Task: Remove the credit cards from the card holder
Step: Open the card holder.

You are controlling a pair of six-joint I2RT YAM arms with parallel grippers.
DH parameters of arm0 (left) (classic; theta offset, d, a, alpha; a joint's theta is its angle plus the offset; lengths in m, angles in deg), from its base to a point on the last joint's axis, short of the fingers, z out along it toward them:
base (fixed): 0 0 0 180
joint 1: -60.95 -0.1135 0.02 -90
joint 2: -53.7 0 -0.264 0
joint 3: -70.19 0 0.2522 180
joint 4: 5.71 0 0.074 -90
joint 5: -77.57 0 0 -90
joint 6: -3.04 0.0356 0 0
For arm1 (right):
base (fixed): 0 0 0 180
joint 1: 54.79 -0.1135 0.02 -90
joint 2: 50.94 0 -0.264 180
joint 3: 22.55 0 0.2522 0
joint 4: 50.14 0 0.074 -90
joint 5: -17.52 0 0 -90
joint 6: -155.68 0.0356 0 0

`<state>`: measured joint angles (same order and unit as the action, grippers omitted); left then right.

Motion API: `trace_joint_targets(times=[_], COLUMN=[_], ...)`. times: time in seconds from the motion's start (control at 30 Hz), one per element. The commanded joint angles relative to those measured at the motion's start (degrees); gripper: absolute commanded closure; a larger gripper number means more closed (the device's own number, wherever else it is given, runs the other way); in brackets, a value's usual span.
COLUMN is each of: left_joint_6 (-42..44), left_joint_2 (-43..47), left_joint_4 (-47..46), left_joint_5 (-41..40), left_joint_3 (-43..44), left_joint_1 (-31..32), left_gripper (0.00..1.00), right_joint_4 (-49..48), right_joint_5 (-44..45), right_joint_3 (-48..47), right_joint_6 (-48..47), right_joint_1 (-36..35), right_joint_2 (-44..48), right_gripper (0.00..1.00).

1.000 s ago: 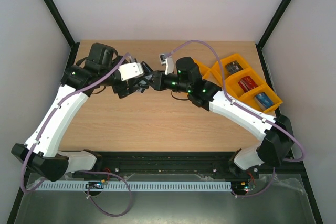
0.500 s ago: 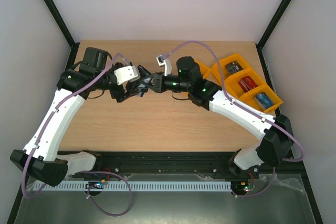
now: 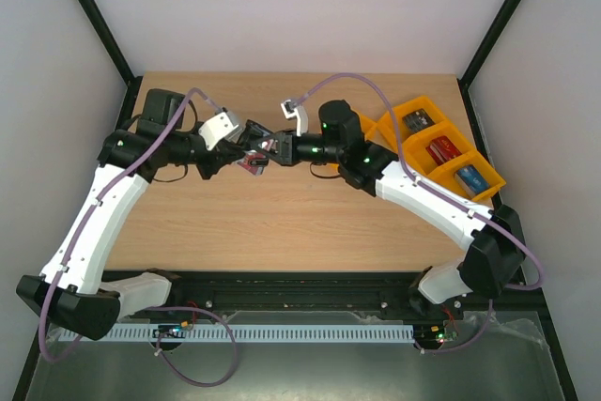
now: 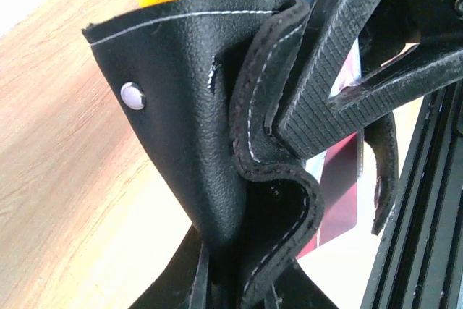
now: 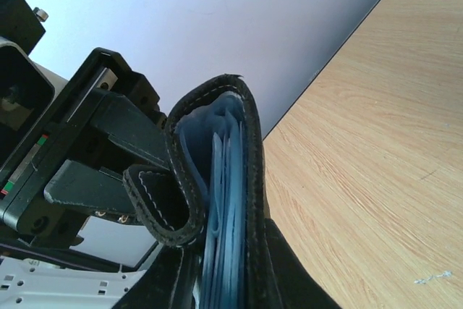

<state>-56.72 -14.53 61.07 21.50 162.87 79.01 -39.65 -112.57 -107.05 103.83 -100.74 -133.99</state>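
The black card holder [image 3: 255, 141] hangs in the air over the middle of the table, held from both sides. My left gripper [image 3: 237, 148] is shut on one black cover [image 4: 181, 106] with a metal snap. My right gripper [image 3: 273, 146] is shut on the other side, where pale blue-grey pockets [image 5: 228, 200] stand edge-on between the covers. A red credit card [image 4: 340, 193] shows behind the folded leather and pokes out below the holder [image 3: 250, 163]. The closing tab [image 4: 383, 171] dangles at the right. Other cards are hidden.
Orange trays [image 3: 441, 149] with small items stand at the back right, close behind the right arm. Bare wooden tabletop [image 3: 282, 223] lies below the held holder. Black frame posts and white walls close in the table.
My left gripper has closed from wide open onto the card holder's cover and drawn slightly left. The holder has spread open and the red card now shows beneath it. The right gripper kept its grip.
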Motion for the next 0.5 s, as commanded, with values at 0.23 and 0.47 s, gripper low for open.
trace_joint_targets(times=[0.23, 0.47], left_joint_6=[-7.5, -8.1], left_joint_2=[1.0, 1.1], left_joint_4=[-1.3, 0.3], left_joint_5=[13.3, 24.2], left_joint_3=[3.6, 4.5], left_joint_1=[-0.7, -3.4], left_gripper=[0.98, 0.98], right_joint_4=[-14.0, -26.6], right_joint_5=[-8.1, -11.3], right_joint_3=[5.5, 14.1], right_joint_6=[-5.9, -2.0], right_joint_1=[0.5, 0.5], right_joint_2=[5.9, 8.4], right_gripper=[0.14, 0.18])
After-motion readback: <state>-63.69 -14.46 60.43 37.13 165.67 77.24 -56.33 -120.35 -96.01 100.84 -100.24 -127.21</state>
